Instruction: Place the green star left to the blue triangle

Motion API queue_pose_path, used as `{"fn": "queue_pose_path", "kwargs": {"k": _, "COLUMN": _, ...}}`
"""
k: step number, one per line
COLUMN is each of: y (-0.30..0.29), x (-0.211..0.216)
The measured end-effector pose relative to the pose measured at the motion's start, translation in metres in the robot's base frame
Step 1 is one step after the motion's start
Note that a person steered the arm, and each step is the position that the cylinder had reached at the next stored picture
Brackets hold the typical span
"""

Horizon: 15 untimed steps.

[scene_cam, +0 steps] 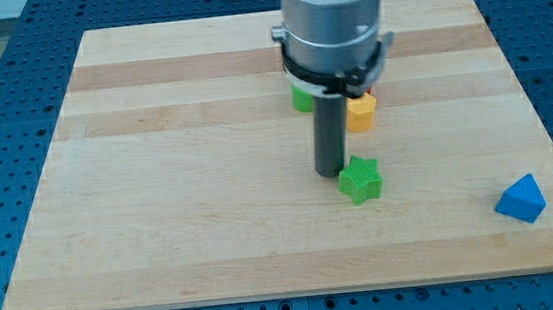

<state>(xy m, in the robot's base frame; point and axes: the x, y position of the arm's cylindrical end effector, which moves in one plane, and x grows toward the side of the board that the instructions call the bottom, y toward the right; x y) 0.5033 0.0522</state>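
Observation:
The green star (361,179) lies on the wooden board (179,184), a little right of the middle. The blue triangle (520,199) sits near the board's lower right corner, well to the right of the star. My tip (331,173) rests at the star's upper left edge, touching or nearly touching it. The rod rises from there into the grey arm body (333,15) at the view's top.
A yellow block (361,112) lies just above the star, right of the rod. A green block (302,98) is partly hidden behind the arm body. A bit of red shows next to the yellow block. Blue perforated table surrounds the board.

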Motion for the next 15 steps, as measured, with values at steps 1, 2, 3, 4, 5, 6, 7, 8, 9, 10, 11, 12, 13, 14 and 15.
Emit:
{"fn": "queue_pose_path", "kwargs": {"k": 1, "y": 0.031, "x": 0.025}}
{"fn": "queue_pose_path", "kwargs": {"k": 2, "y": 0.044, "x": 0.030}}
{"fn": "queue_pose_path", "kwargs": {"k": 3, "y": -0.001, "x": 0.026}}
{"fn": "queue_pose_path", "kwargs": {"k": 4, "y": -0.016, "x": 0.038}}
{"fn": "queue_pose_path", "kwargs": {"k": 5, "y": 0.010, "x": 0.049}}
{"fn": "queue_pose_path", "kwargs": {"k": 6, "y": 0.034, "x": 0.049}}
{"fn": "queue_pose_path", "kwargs": {"k": 7, "y": 0.030, "x": 0.047}}
{"fn": "queue_pose_path", "kwargs": {"k": 8, "y": 0.020, "x": 0.038}}
{"fn": "queue_pose_path", "kwargs": {"k": 9, "y": 0.045, "x": 0.038}}
{"fn": "queue_pose_path", "kwargs": {"k": 10, "y": 0.071, "x": 0.038}}
{"fn": "queue_pose_path", "kwargs": {"k": 11, "y": 0.082, "x": 0.037}}
{"fn": "queue_pose_path", "kwargs": {"k": 12, "y": 0.081, "x": 0.027}}
{"fn": "queue_pose_path", "kwargs": {"k": 13, "y": 0.047, "x": 0.027}}
{"fn": "queue_pose_path", "kwargs": {"k": 14, "y": 0.032, "x": 0.052}}
{"fn": "queue_pose_path", "kwargs": {"k": 15, "y": 0.039, "x": 0.064}}
